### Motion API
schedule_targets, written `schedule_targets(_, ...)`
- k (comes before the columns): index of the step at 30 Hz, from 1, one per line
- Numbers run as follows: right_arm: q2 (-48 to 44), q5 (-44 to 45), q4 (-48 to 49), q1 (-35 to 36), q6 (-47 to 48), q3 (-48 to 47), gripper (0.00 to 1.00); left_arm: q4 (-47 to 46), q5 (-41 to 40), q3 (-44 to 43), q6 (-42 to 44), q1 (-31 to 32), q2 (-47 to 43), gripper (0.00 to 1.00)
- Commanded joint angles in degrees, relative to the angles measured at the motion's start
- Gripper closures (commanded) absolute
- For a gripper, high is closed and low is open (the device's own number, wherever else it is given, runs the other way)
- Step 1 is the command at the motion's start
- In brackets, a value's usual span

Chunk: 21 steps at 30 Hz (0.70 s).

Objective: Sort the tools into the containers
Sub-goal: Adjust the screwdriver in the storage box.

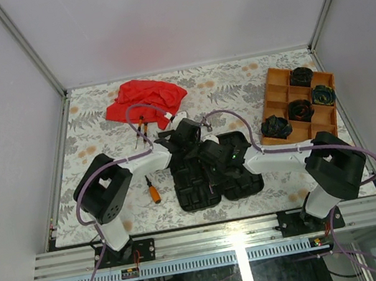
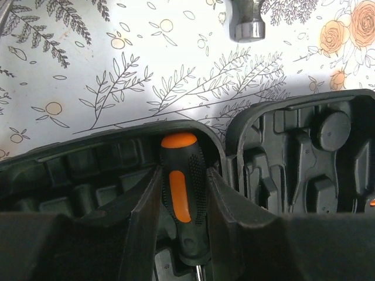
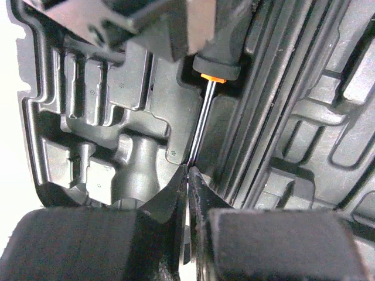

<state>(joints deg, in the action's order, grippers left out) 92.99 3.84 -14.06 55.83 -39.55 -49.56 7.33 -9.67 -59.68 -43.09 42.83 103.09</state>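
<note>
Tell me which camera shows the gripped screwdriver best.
Left wrist: the screwdriver shows its handle, centred in the left gripper. Right wrist shows only its shaft, close to the right gripper. From above, the arms hide it.

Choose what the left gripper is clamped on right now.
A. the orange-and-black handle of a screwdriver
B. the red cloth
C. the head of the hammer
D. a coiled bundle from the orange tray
A: in the left wrist view the left gripper is shut on the screwdriver, its handle pinched on both sides over the open case; the hammer lies apart on the table.
</note>
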Motion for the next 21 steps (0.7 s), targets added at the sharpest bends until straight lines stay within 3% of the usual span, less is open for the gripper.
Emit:
schedule_targets(1,2.7,-5.7,-3.7,1.9,-0.6,4.3,0.94,4.9,9.6,3.4,1.5,0.4,0.9,0.94)
schedule_targets(9,-6.0,-4.6,1.8,0.9,-1.7,2.8,0.75,2.4,14.3,0.0,2.8,-1.1,-3.1,0.75)
schedule_targets(13,-9.4,-3.0,2.2,-0.3,-1.4,3.1,0.71,1.7,16.4,-0.9,3.3,-2.0,-5.6,0.65)
schedule_targets(21,-14.9,0.6,3.7,-1.2,0.8,5.1,0.67,3.8,15.1,-0.5,5.7,-4.5,-13.1,0.55)
